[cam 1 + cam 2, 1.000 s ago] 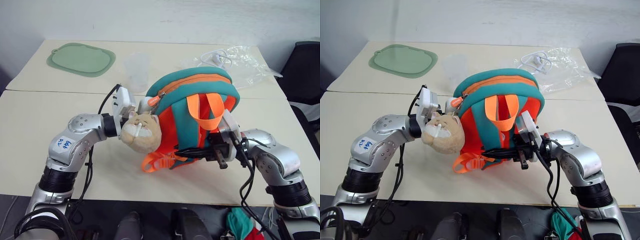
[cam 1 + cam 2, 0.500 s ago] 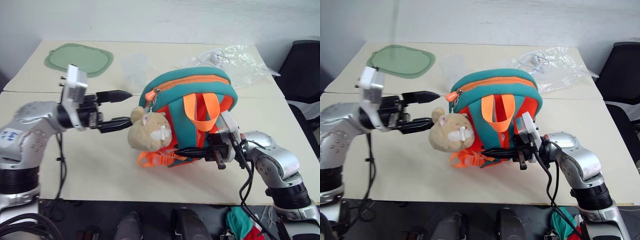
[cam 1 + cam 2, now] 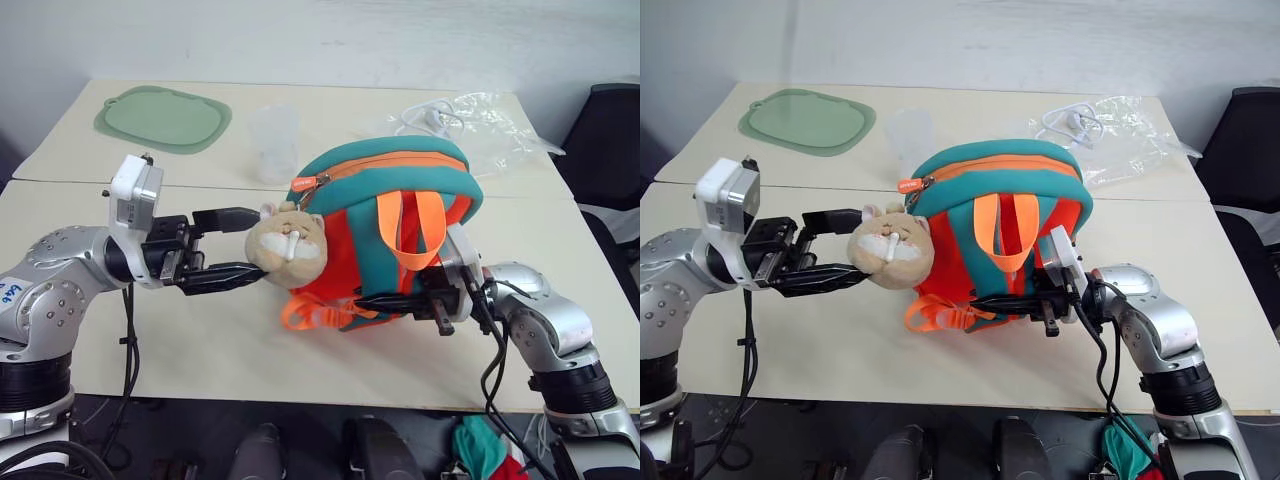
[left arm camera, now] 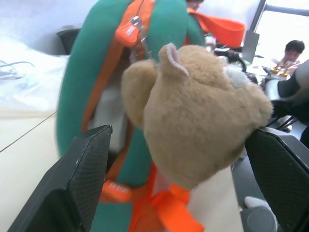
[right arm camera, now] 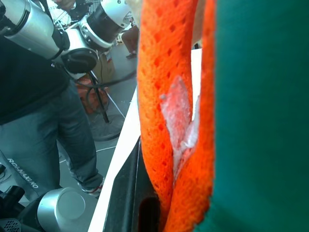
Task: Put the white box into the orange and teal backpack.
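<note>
The orange and teal backpack (image 3: 395,225) stands upright near the middle of the table (image 3: 60,260), closer to the front edge than the back, zipper open on the side facing the left gripper. The white box shows in the opening.

Left gripper (image 3: 243,246) points sideways at the backpack's left flank, fingers wide apart. The tan plush charm (image 3: 287,240) hangs off the bag right at the fingertips, sitting in the gap between them in the left wrist view (image 4: 203,130); can't tell if either finger touches it.

Right gripper (image 3: 385,303) comes in level from the other side at the bag's lower front, fingers together, clamped on an orange strap (image 5: 166,96) by the look of the right wrist view. Loose orange strap loops (image 3: 315,315) lie on the table just under the charm.

Open room: bare tabletop left of the left arm and a strip along the front edge before the drop-off. Seam between two table halves runs behind the bag. Behind it, a clear plastic cup (image 3: 273,140) stands close to the backpack's top; a green mat (image 3: 163,118) at the far left corner, a clear crinkled plastic bag (image 3: 480,125) at far right, both well apart from the grippers. A black chair (image 3: 610,140) is at the right edge.
</note>
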You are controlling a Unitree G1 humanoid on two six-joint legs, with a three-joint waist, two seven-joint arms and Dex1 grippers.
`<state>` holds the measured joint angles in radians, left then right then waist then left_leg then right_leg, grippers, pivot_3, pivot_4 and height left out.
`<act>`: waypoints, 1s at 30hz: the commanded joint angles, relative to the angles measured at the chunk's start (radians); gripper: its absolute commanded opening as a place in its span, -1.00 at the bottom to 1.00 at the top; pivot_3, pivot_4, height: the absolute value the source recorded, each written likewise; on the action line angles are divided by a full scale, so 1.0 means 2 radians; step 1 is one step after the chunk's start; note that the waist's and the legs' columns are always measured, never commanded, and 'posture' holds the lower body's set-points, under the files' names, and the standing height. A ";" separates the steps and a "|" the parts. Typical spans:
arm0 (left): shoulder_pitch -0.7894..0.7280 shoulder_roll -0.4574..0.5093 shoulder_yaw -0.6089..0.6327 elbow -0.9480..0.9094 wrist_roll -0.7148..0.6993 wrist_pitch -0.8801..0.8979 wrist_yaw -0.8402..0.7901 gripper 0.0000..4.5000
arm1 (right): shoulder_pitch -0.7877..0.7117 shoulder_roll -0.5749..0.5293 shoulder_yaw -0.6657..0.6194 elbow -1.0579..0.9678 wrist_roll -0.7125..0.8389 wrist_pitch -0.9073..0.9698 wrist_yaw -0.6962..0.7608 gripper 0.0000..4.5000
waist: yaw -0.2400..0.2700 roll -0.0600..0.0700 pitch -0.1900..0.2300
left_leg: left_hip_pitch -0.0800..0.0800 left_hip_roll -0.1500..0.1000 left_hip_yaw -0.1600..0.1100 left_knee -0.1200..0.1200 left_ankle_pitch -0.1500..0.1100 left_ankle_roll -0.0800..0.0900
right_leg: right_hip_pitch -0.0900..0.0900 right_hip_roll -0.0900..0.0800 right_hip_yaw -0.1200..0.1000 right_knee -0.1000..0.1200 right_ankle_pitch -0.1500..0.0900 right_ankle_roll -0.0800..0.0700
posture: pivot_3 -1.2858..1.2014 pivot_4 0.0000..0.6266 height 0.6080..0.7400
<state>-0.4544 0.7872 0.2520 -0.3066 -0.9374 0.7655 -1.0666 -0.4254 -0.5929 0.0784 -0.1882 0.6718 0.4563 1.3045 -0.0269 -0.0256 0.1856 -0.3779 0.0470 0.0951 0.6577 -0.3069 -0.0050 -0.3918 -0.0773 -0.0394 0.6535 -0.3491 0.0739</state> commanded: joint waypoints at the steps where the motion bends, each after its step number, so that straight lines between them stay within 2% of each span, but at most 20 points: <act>1: 0.000 -0.013 0.001 -0.028 -0.022 0.003 0.019 0.72 | -0.006 0.004 0.003 0.000 0.000 -0.004 0.005 -0.92 | 0.000 0.000 0.000 | 0.000 0.000 0.000 0.000 0.000 0.000 | 0.000 0.000 0.000 0.000 0.000 0.000 | 0.03 -0.52 1.00; 9: 0.010 -0.020 0.008 -0.031 -0.033 0.004 0.029 -0.37 | -0.015 0.015 0.008 -0.004 -0.003 0.004 -0.005 -0.92 | 0.000 0.000 0.000 | 0.000 0.000 0.000 0.000 0.000 0.000 | 0.000 0.000 0.000 0.000 0.000 0.000 | 0.03 -0.52 1.00; 11: 0.019 -0.014 0.015 -0.024 -0.028 0.002 0.028 -0.61 | -0.015 0.018 0.007 -0.005 -0.004 0.004 -0.008 -0.92 | 0.000 0.000 0.000 | 0.000 0.000 0.000 0.000 0.000 0.000 | 0.000 0.000 0.000 0.000 0.000 0.000 | 0.03 -0.52 1.00; 14: 0.045 0.014 0.038 0.014 0.002 -0.011 0.018 -0.87 | -0.014 0.022 0.003 -0.007 -0.004 0.003 -0.015 -0.92 | -0.002 0.000 0.000 | 0.000 0.000 0.000 0.000 0.000 0.000 | 0.000 0.000 0.000 0.000 0.000 0.000 | 0.03 -0.52 1.00; 18: 0.072 0.052 0.063 0.085 0.039 -0.031 0.008 -0.92 | -0.010 0.023 -0.001 -0.012 -0.001 0.004 -0.024 -0.92 | -0.002 0.000 0.000 | 0.001 0.000 0.000 0.000 0.000 -0.001 | 0.000 0.000 0.000 0.001 0.000 0.000 | 0.03 -0.52 1.00; 21: 0.074 0.054 0.067 0.119 0.053 -0.037 0.016 -0.92 | -0.007 0.022 -0.005 -0.016 0.002 0.006 -0.030 -0.92 | -0.001 0.000 0.000 | 0.001 0.000 0.000 0.000 0.000 0.000 | 0.000 0.000 0.000 0.000 0.000 0.000 | 0.03 -0.52 1.00; 27: 0.100 0.059 -0.007 0.126 0.114 -0.066 -0.019 -0.92 | 0.001 0.021 -0.010 -0.030 0.010 0.011 -0.046 -0.92 | -0.001 0.000 0.000 | 0.001 0.000 0.000 -0.001 0.000 0.000 | 0.000 0.000 0.000 0.000 0.000 0.000 | 0.03 -0.52 1.00; 30: 0.087 0.030 -0.041 0.132 0.123 -0.056 -0.004 -0.92 | 0.004 0.023 -0.015 -0.037 0.014 0.017 -0.056 -0.92 | -0.002 0.000 0.000 | 0.001 0.000 0.000 -0.001 0.000 0.000 | 0.000 0.000 0.000 0.000 0.000 0.000 | 0.03 -0.52 1.00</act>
<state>-0.2682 0.8600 0.1923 -0.0601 -0.7179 0.6488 -1.0922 -0.4169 -0.5511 0.0766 -0.2274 0.6702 0.4856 1.2039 -0.0299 -0.0255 0.1855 -0.3763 0.0471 0.0956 0.6548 -0.3065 -0.0060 -0.3928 -0.0778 -0.0386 0.6542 -0.3495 0.0732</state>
